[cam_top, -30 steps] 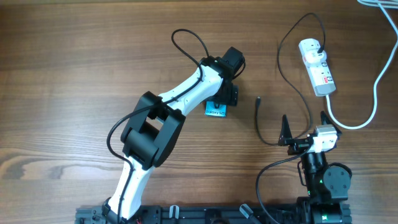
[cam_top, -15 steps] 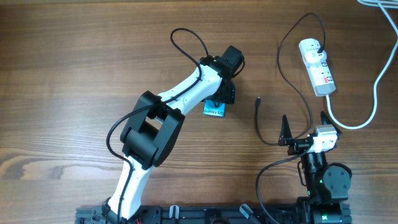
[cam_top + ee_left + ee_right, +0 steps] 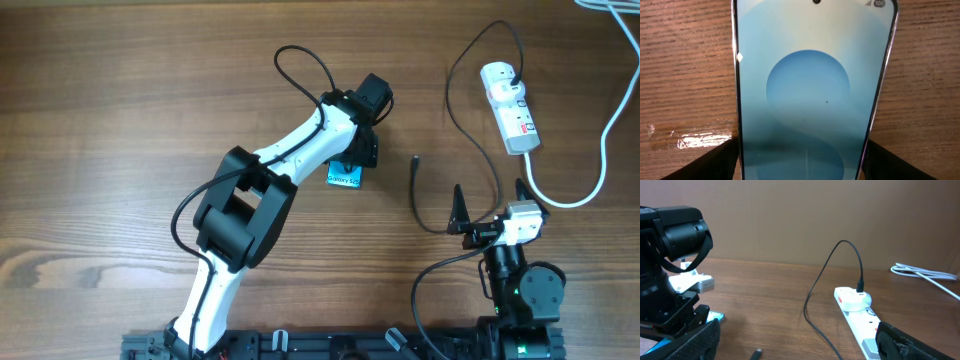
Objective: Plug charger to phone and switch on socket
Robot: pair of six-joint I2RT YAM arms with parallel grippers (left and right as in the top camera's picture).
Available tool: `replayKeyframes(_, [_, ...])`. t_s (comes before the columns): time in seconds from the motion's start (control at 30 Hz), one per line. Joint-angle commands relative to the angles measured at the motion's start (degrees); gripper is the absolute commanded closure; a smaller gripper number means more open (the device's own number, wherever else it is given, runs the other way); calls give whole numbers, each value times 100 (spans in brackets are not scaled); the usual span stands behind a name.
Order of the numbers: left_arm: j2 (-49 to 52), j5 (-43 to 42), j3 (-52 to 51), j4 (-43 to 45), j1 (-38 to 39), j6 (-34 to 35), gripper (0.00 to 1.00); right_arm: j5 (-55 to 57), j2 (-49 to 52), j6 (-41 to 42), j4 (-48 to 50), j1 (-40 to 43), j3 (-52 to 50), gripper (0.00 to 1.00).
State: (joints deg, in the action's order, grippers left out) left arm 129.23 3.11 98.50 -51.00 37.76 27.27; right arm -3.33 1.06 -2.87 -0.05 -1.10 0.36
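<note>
**A:** Where's the phone [image 3: 810, 90]?

**B:** Flat on the wooden table [image 3: 120, 100], screen up and lit turquoise. From overhead only its near end, the turquoise strip with dark lettering, shows from under the left arm's wrist.

**A:** And the left gripper [image 3: 802, 145]?

**B:** It's down over the phone. In the wrist view its dark fingers [image 3: 715, 162] sit against both long edges with no gap I can see, so it's pinching the phone across its width.

**A:** What about the right gripper [image 3: 490, 202]?

**B:** It's spread wide with nothing between the jaws. It is held well above the table near the robot's base, to the right of the phone and well apart from it.

**A:** Where's the charger [image 3: 852, 299]?

**B:** Its white adapter is seated in the far end of the power strip [image 3: 512, 112]. The thin black cable arcs up from it, loops round and runs down past the right gripper. The plug tip [image 3: 415, 161] lies loose on the wood between the phone and the right gripper, touching neither.

**A:** Is the strip switched on?

**B:** I can't tell. The red marks are there, but they're too small to read. The strip lies at the far right, and its thick white cord [image 3: 600, 170] curves off its near end and away to the right edge.
</note>
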Motion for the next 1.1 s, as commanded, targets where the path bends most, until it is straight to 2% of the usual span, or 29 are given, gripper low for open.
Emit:
replayKeyframes(0.0, [-70,-33,-24,-74,-48,15,22,55,-9,-9,11,-33,-7,0])
replayKeyframes(0.47, [-455,-155,-24,-133,-57,13,23,55,-9,-11,11,-33,-7,0])
replayKeyframes(0.6, [-452,-35,-24,-46,-66,-9,12,55,-9,-9,11,-33,-7,0])
replayKeyframes(0.67, [-439,286,-26,-11,-72,-9,3,57,-9,-11,11,-33,-7,0])
replayKeyframes(0.87, [-275,291,-26,44,-92,-380,0,55,-9,-11,11,-33,-7,0])
replayKeyframes(1.07, [-101,271,-26,76,-92,-396,0,55,-9,-11,11,-33,-7,0])
